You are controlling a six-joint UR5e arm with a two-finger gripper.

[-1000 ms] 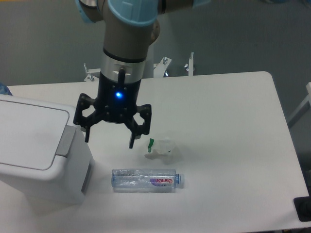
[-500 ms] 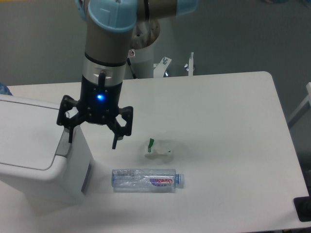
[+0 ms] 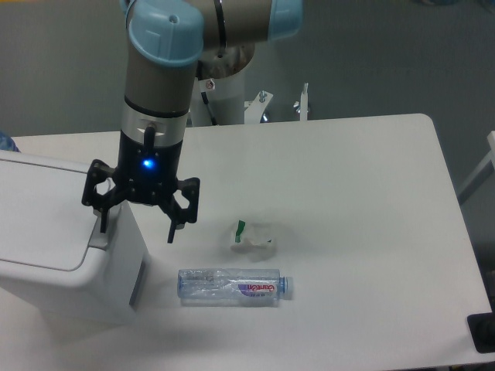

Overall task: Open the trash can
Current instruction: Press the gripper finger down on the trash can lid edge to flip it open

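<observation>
at the left of the frame the gripper (image 3: 136,226) hangs spread wide over the trash can (image 3: 62,247) edge, and may miss the grey tab (image 3: 103,226).

I see my gripper (image 3: 137,229) with jaws spread over the grey tab of the trash can (image 3: 54,247), a bottle (image 3: 234,286) lying on the tabletop (image 3: 363,201).

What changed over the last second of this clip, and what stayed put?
The gripper, jaws open and empty, has travelled left across the table and a little lower, from beside the crumpled wrapper to the right edge of the trash can. One finger now stands over the grey tab. Nothing was grasped or released. The lid stays closed; the water bottle and wrapper have not moved.
</observation>
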